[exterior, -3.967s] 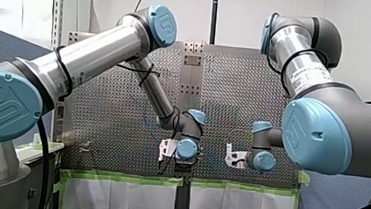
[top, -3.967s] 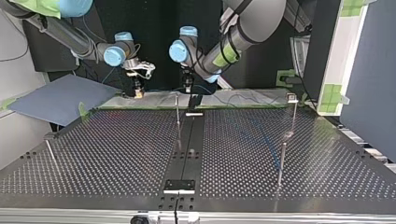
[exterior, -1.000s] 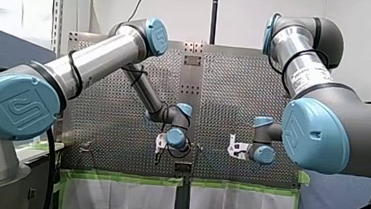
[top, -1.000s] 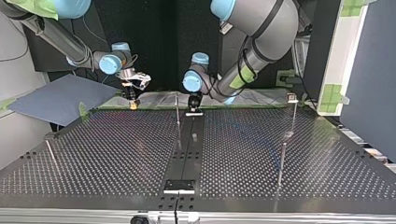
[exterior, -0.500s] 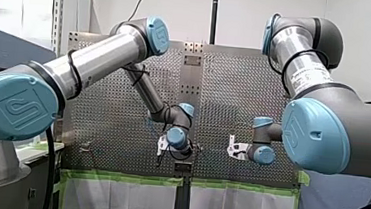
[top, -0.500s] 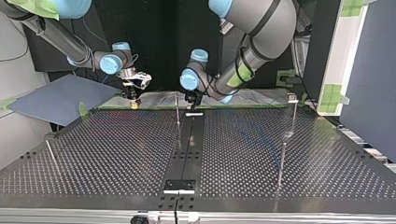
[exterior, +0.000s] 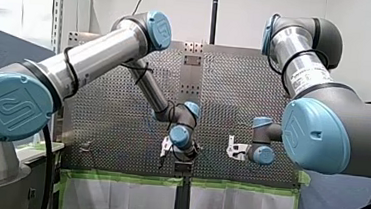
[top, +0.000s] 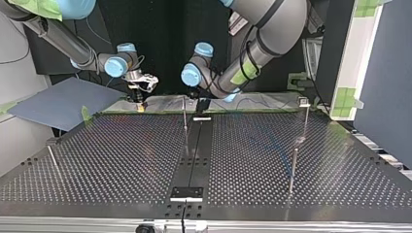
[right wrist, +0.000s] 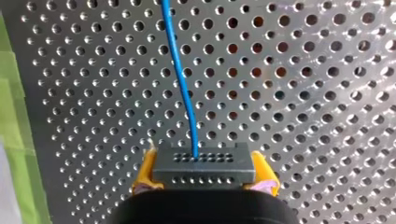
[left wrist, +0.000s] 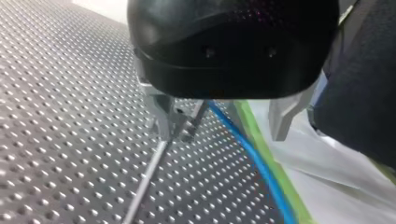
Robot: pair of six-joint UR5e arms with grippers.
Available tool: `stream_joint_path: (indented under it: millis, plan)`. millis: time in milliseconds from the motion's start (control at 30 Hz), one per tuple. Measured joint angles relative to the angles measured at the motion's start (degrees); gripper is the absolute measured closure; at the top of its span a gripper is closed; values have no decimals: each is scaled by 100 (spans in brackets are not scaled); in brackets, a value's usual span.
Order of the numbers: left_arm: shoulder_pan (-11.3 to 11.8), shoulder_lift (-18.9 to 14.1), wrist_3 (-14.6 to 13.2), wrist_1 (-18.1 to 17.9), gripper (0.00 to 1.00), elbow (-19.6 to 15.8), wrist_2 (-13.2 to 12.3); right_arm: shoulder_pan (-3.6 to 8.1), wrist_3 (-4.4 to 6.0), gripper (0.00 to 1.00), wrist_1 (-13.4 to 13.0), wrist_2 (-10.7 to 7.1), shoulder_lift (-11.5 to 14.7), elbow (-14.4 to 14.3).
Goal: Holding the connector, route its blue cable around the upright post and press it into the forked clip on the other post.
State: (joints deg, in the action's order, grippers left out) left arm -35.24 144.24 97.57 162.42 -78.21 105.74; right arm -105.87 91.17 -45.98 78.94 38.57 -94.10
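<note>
1. Since four seconds ago my left arm's wrist has swung toward the table and tilted over. My right gripper (top: 140, 103) sits almost where it was, at the table's far edge.
2. That right gripper's yellow pads (right wrist: 145, 170) are closed on the black connector (right wrist: 201, 163), one pad at each end. The blue cable (right wrist: 180, 79) leaves the connector's face and runs ahead over the perforated table (right wrist: 303, 93).
3. My left gripper (left wrist: 223, 136) holds nothing, and its metal fingers (left wrist: 159, 112) stand wide apart. The cable lies on the table between them, just beside the green tape (left wrist: 289, 191). The upright post (left wrist: 144, 182) has its top just beside one finger.
4. The step in hand looks like catching the cable beside that post. Centre the cable between the fingers before closing, and keep the near finger off the post.
5. Close lightly so the cable can slide, while the right gripper feeds slack without kinking it at the connector.
6. The cable is neither round the post nor in the forked clip yet. Which post carries that clip I cannot tell. The tall post (top: 305, 119) at the top view's right, well apart, has a small head.
</note>
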Motion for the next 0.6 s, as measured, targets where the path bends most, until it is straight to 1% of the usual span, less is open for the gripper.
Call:
stream_joint_path:
  millis: [200, 467, 600]
  plan:
    - [-44, -57, 12, -89, 0, -46, 94, -6, 0, 100, 18, 0, -2, 0]
    - [-113, -92, 24, -283, 0, -319, 95, -9, 0, 100, 22, 0, -2, 0]
    - [-147, -93, 25, -397, 0, -380, 85, -13, 1, 100, 25, 0, -1, 1]
